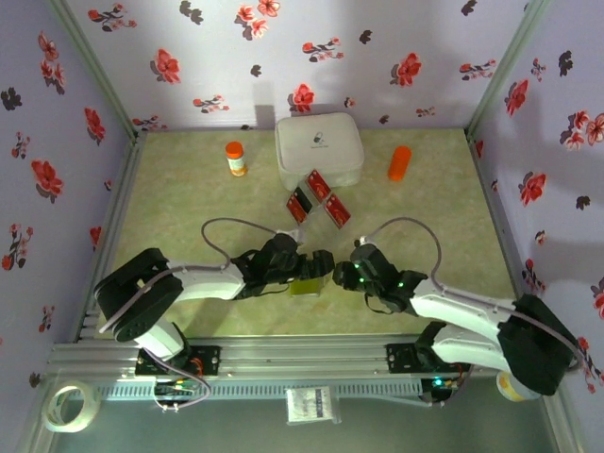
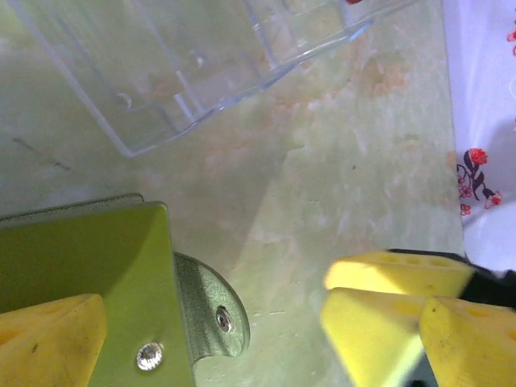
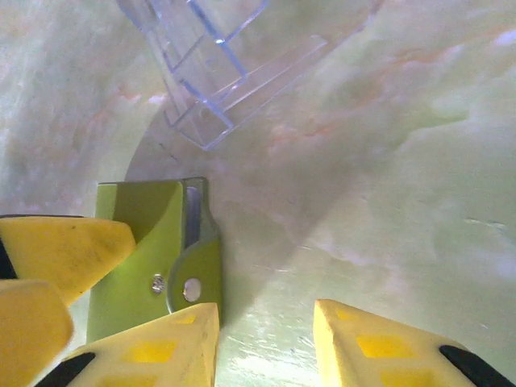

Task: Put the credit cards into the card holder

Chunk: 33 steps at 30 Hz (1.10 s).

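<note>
The card holder (image 1: 307,284) lies flat near the middle of the tabletop (image 1: 189,217), close to the front edge. It is a small olive-green wallet with a rounded flap (image 2: 205,310) that carries a metal snap (image 2: 225,321), and a sliver of grey shows along one inner edge.

The left claw (image 2: 234,339) stands spread wide and grips nothing. One yellow finger (image 2: 48,339) sits over the holder's near corner, though I cannot tell whether it presses on it. The right claw (image 3: 266,347) is partly open with only bare tabletop between its fingers. Its left finger (image 3: 161,347) overlaps the holder's lower edge, and it holds nothing either. The two claws meet nose to nose, with the holder just under them.

Three credit cards (image 1: 318,193), mostly red, are farther back, apart from the holder and right in front of a large white case (image 1: 319,149). A clear plastic tray (image 2: 161,64) is on the tabletop just beyond the holder.

Open tabletop stretches to the left and right of the claws. An orange-capped bottle (image 1: 235,158) and an orange cylinder (image 1: 399,162) stand well apart at the far side, near the flowered walls (image 1: 547,142).
</note>
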Available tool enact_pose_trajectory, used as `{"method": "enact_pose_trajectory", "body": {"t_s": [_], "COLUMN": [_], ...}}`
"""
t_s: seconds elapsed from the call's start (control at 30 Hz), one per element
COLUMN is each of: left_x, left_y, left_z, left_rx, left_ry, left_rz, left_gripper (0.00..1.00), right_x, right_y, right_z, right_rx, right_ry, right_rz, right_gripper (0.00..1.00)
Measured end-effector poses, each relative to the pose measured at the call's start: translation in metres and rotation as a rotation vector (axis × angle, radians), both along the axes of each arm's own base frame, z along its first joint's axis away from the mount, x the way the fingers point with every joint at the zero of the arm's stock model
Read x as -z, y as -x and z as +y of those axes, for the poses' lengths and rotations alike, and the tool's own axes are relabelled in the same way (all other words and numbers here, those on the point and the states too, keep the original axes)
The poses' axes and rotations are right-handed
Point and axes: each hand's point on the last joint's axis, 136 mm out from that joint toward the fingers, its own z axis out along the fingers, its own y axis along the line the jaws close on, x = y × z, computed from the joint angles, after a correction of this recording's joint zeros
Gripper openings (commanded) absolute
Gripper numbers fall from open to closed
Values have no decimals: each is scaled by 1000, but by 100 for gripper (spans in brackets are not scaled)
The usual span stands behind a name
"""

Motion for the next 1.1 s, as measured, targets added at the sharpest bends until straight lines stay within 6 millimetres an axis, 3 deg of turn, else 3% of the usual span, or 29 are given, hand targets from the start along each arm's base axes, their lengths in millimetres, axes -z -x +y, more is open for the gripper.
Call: {"method": "enact_pose_trajectory", "body": {"t_s": [0.27,0.4,0.63,0.87,1.0,1.1], "left_x": [0,-2,-36,-83,-113,-124], "left_y": [1,3,-5,-30,-42,-47], "left_z": [0,5,14,45,79,111], "left_rx": [-19,-20,-36,-122,-203,-277], "left_ry": [-17,-38,-15,47,74,67], "left_rz": [-27,-22,-58,-118,-154,-169], "left_gripper": [100,100,100,100,100,100], "right_x": [-11,-14,-23,-55,-68,-69], "right_y": [6,7,5,8,6,2], "right_z": [-15,-12,6,57,93,117], "right_rx": [28,18,-20,-128,-186,-224], "right_ry": [0,-2,-33,-61,-60,-37], "right_rz": [-9,4,23,-5,-16,-13], "right_gripper": [37,35,24,21,21,18]}}
